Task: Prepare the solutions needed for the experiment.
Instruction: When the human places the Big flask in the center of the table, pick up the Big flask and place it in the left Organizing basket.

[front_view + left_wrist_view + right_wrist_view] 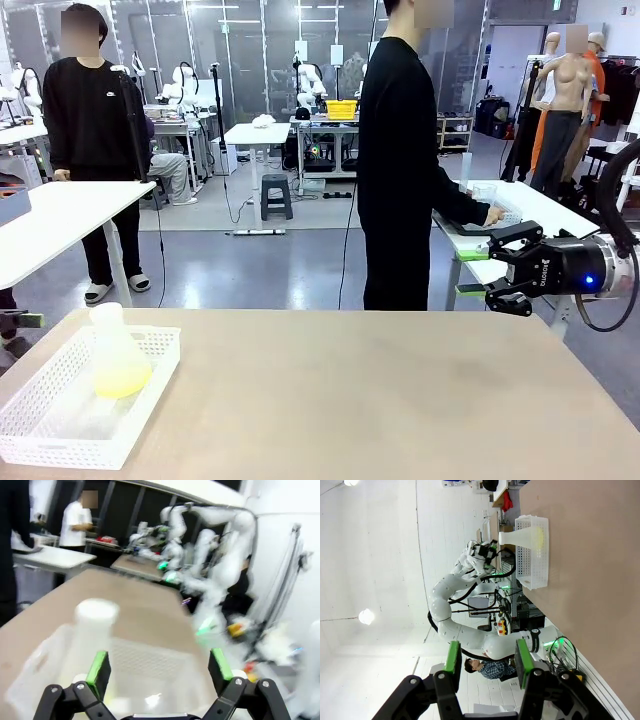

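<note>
On the near left corner of the tan table (380, 400) stands a white perforated basket (40, 425). Inside it a frosted conical flask (116, 355) stands upright, with its neck up. The solutions (122, 380) form a shallow pale yellow-green layer at the bottom of this flask, far below its neck.

The right gripper (478, 274) comes in from the right side, above the far right edge of the table and well apart from the basket. Its fingers point to the left, and the jaws stand apart with nothing between them. In the right wrist view the same gripper (485, 658) shows its two green pads (452, 656) separated, and far away the basket (536, 575) and the flask (520, 534) appear sideways, with the yellow liquid (539, 536) at the wide end.

In the left wrist view, which is blurred, the left gripper (159, 668) points level toward the basket (150, 665) from beside it, jaws wide apart and empty. The flask (92, 635) stands just beyond the left finger.

A person in black (400, 160) stands behind the far edge, with a hand (492, 214) on another table (545, 215) at the right.
</note>
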`<state>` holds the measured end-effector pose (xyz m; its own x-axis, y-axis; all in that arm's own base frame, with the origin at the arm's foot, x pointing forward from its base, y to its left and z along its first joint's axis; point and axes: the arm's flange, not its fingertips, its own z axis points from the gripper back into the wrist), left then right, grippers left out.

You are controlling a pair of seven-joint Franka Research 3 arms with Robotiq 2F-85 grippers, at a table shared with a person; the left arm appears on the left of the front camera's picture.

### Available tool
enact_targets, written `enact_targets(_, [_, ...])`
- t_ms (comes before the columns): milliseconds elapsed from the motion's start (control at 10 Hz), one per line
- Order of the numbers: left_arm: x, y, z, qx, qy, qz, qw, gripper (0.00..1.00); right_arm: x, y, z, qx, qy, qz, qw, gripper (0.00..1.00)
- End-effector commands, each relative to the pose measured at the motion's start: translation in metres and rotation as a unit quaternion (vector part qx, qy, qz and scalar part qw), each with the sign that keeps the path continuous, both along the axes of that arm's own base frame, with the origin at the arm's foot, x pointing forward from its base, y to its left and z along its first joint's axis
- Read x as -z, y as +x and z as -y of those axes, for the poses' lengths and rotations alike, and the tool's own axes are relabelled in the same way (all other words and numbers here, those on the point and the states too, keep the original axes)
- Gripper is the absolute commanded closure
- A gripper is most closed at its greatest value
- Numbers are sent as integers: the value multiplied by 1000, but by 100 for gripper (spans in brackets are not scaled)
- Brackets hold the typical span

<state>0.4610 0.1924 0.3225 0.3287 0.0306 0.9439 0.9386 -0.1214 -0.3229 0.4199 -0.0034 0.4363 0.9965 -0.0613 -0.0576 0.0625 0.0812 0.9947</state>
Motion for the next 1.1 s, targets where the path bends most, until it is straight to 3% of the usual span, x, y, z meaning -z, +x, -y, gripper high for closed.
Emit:
enact_targets(0, [-50,-25,3,75,-3,-81,994,0,-2,-1,0,2,5,5,1000,44])
enact_targets(200, [-85,-35,10,107,6,-196,975,0,-2,-1,0,2,5,5,1000,44])
enact_targets(600, [-107,-11,45,126,136,-350,918,0,-2,-1,0,2,5,5,1000,44])
enact_targets(900, [-110,8,53,134,168,-397,892,0,-2,-1,0,2,5,5,1000,44])
enact_targets(1000, [-111,9,54,124,165,-398,894,0,-2,-1,0,2,5,5,1000,44])
